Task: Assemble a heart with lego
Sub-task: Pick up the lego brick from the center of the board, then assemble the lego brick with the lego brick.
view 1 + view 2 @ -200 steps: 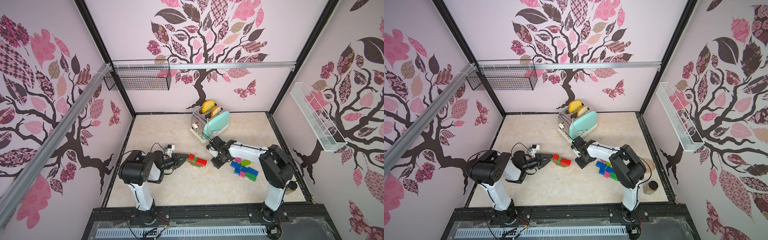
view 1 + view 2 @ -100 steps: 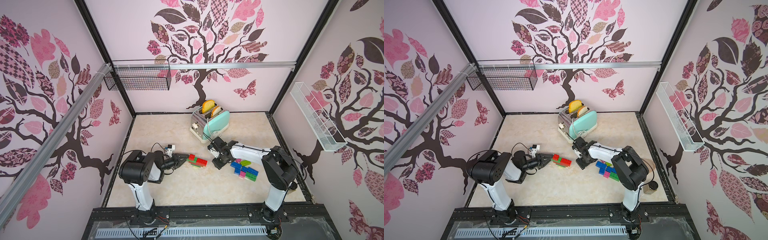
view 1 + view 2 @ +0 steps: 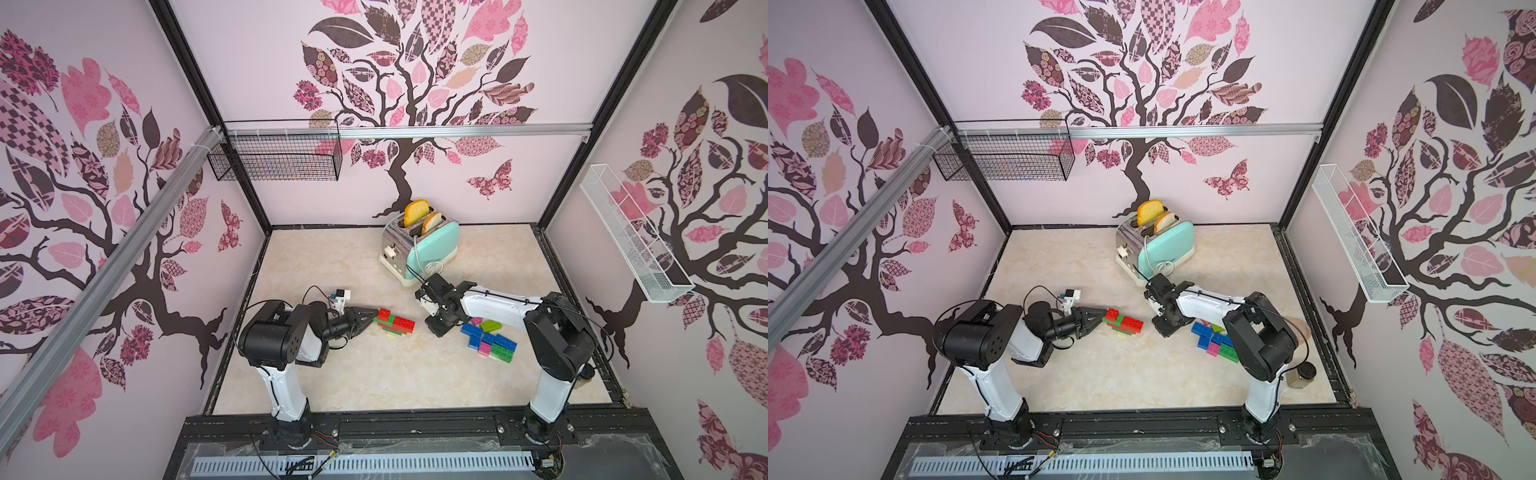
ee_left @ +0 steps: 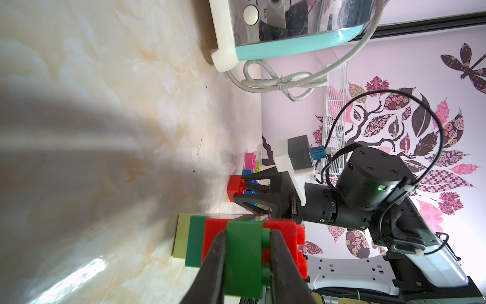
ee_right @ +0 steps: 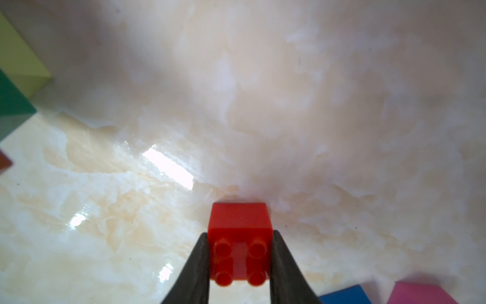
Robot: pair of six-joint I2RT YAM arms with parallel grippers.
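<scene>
Currently the toaster [image 3: 432,245] holds two bread slices [image 3: 417,212]; left pincer [image 4: 247,233] clamps a green brick [image 4: 244,263], right pincer [image 5: 239,235] a red brick [image 5: 240,218].

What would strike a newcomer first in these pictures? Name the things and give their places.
A mint toaster with two toast slices stands at the back of the table. Mid-table, the left pincer clamps a red-and-green brick stack, and the right pincer grips a red 2x2 brick. Loose blue, pink and green bricks lie by the right arm.

Top pair high, downward; wrist cams close-up; same tabletop [image 3: 374,374].
</scene>
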